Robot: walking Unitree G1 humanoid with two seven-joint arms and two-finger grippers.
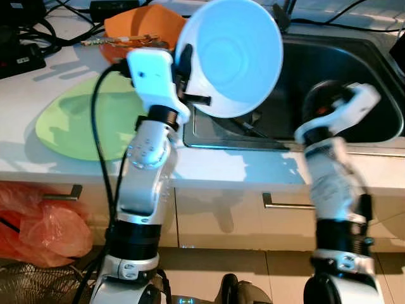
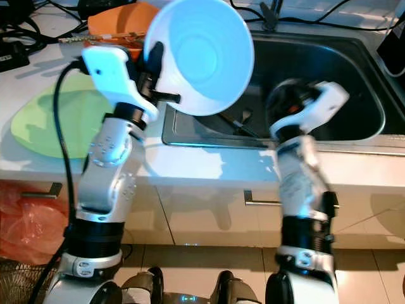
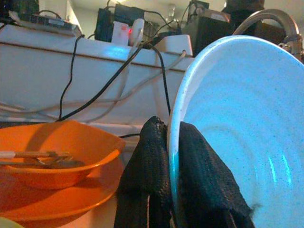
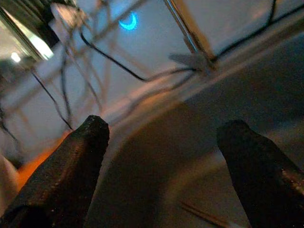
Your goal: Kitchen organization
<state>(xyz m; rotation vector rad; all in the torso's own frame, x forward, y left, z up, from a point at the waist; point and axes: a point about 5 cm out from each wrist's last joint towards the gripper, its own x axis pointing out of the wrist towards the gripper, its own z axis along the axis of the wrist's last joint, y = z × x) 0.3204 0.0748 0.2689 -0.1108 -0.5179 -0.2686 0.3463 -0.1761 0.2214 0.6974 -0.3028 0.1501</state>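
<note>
Left claw (image 3: 166,190) clamped on the rim of the white bowl (image 1: 237,54), tilted up over the sink (image 1: 354,76) edge. Right claw (image 4: 161,156) spread apart above the basin. Behind, orange bowl (image 3: 52,156) on the bench (image 1: 215,168).

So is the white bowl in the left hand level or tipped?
Tipped. The white bowl stands nearly on edge, its empty inside facing the head camera, with the left hand pinching its rim above the sink.
</note>
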